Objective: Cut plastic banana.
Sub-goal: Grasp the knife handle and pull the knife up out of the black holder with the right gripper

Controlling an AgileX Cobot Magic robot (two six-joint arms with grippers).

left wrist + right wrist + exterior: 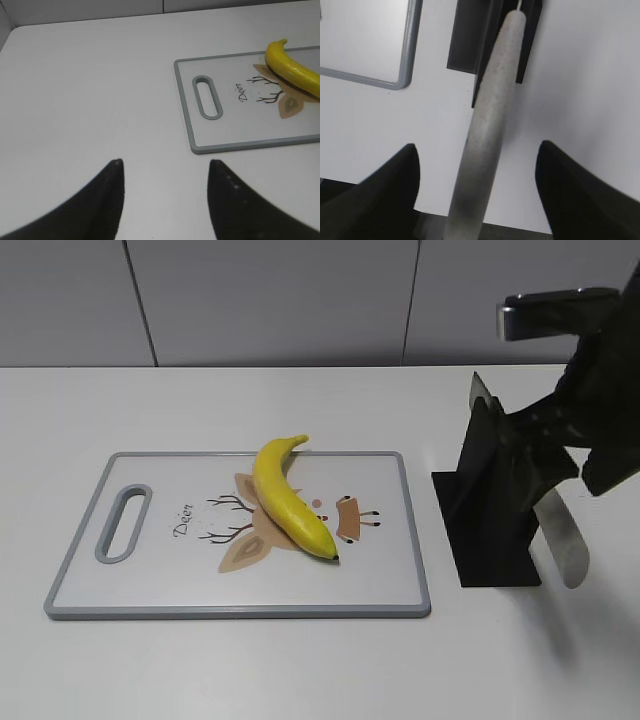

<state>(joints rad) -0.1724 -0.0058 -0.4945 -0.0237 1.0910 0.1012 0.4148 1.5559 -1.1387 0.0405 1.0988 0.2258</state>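
The left end effector (165, 200) is seen with fingers apart over the bare white surface (90, 90) near its left edge. The glossy yellow plastic banana (288, 500) is laid diagonally on the grey-rimmed white cutting board (150, 595), mid-surface. The black knife stand (490, 510) is placed toward the right edge. The right end effector (477, 195) is spread wide around a grey cylindrical handle (487, 130); contact cannot be told.

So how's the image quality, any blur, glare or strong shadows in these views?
Exterior view: sharp, even light, a soft highlight along the banana, a faint shadow by the knife block. Left wrist view: clear, banana cropped at the edge. Right wrist view: the pale handle blurs near the lens.
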